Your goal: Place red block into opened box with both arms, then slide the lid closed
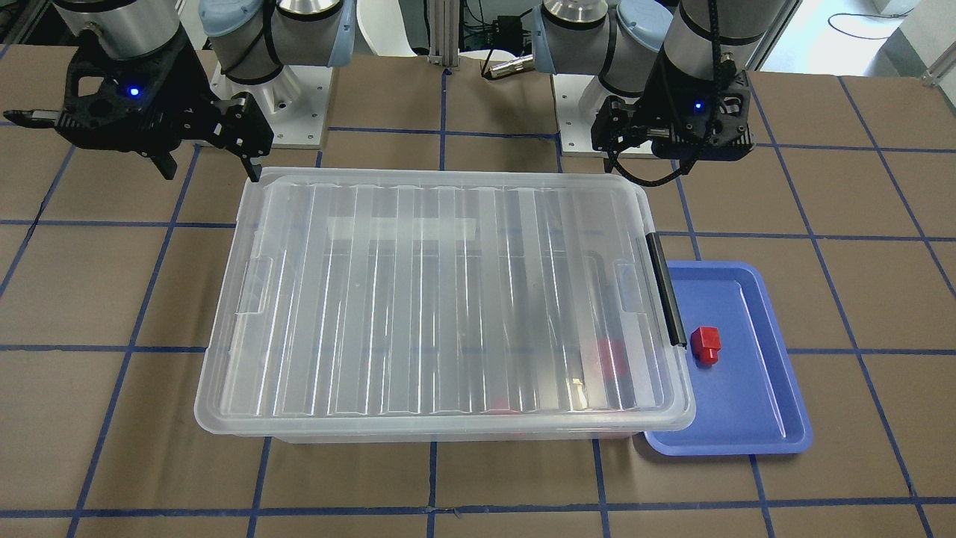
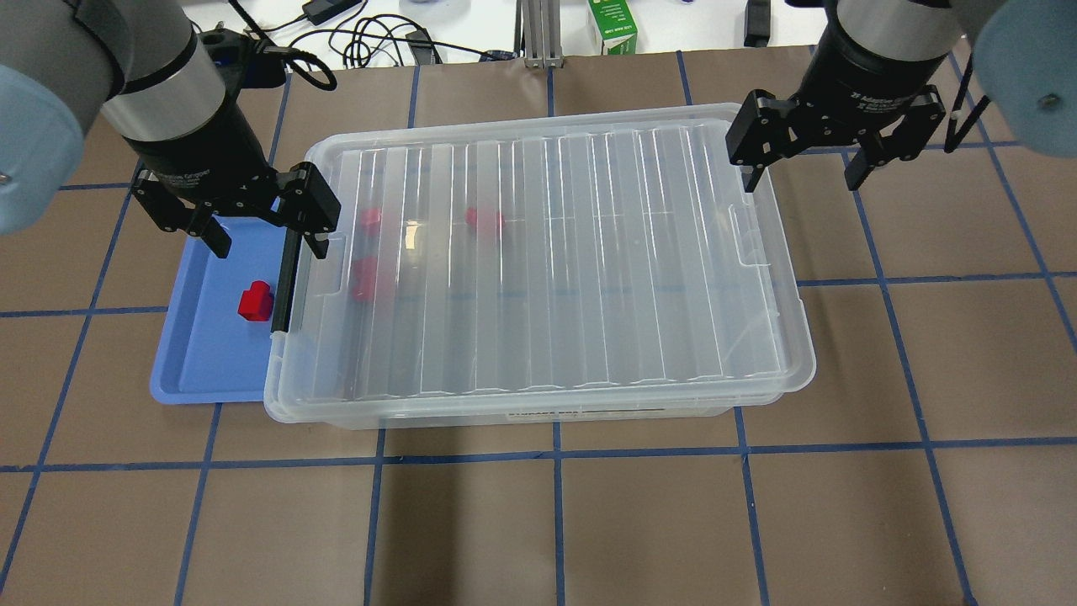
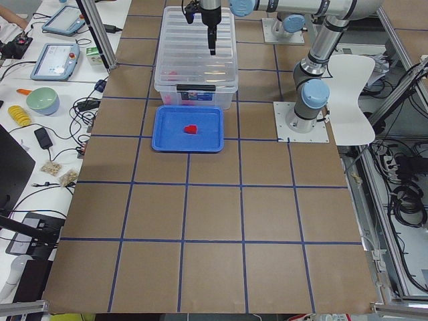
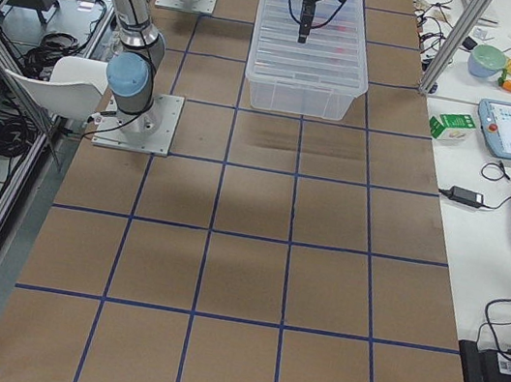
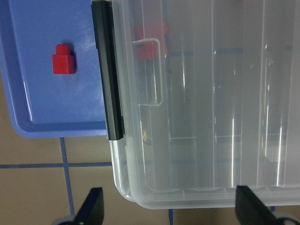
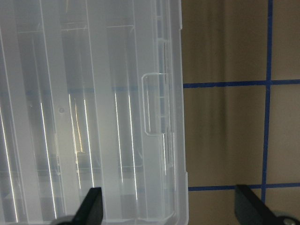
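Observation:
The red block [image 1: 704,345] [image 2: 255,301] [image 5: 63,59] lies on a shallow blue tray, just outside the box's black clip handle [image 2: 284,282]. The clear box [image 2: 505,417] stands mid-table. The ribbed lid [image 2: 555,252] [image 1: 448,299] rests flat on it and covers nearly the whole top. Blurred red pieces [image 2: 484,220] show through the lid. My left gripper [image 2: 267,240] [image 5: 171,208] hangs open above the handle end, straddling the tray's edge and the box's rim. My right gripper [image 2: 801,178] [image 1: 210,170] [image 6: 171,208] hangs open above the opposite short end, near its far corner. Neither holds anything.
The blue tray [image 1: 747,418] [image 2: 193,370] butts against the box on my left side. A green carton [image 2: 612,25] and cables [image 2: 362,38] lie beyond the table's far edge. Brown table surface with blue tape lines [image 2: 555,454] spreads in front of the box.

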Available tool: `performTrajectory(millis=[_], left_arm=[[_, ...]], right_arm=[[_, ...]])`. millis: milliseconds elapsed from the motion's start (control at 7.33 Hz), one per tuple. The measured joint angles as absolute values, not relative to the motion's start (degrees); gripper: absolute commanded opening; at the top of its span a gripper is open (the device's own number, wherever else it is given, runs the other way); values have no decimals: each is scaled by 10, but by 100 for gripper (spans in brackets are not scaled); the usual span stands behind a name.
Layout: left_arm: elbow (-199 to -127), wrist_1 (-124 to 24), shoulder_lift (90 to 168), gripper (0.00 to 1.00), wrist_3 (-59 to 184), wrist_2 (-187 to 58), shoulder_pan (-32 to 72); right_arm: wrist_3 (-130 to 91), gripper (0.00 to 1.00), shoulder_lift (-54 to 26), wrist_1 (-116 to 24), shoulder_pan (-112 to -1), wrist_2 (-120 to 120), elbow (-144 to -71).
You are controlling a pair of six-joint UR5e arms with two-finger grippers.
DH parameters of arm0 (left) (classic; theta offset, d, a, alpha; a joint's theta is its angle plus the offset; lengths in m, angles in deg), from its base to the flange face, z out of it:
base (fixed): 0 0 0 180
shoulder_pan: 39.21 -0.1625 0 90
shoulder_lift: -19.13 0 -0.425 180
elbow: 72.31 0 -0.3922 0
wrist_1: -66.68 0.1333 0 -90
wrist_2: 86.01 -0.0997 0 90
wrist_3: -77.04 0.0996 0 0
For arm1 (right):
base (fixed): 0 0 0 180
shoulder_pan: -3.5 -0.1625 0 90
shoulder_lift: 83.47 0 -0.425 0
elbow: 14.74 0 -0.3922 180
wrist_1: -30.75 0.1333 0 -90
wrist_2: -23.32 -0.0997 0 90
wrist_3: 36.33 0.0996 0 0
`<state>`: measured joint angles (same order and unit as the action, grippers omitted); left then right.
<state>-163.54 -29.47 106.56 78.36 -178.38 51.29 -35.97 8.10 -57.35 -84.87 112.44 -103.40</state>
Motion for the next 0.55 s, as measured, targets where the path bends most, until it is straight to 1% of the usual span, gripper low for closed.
performTrajectory(millis=[273, 545], left_arm=[[-1635, -295, 1066, 100, 784, -1784, 513], [-1636, -295, 1066, 100, 784, -1785, 513]], right_arm=[[-371, 100, 77, -587, -831, 1123, -1048], [-375, 100, 45, -657, -828, 1122, -1078]])
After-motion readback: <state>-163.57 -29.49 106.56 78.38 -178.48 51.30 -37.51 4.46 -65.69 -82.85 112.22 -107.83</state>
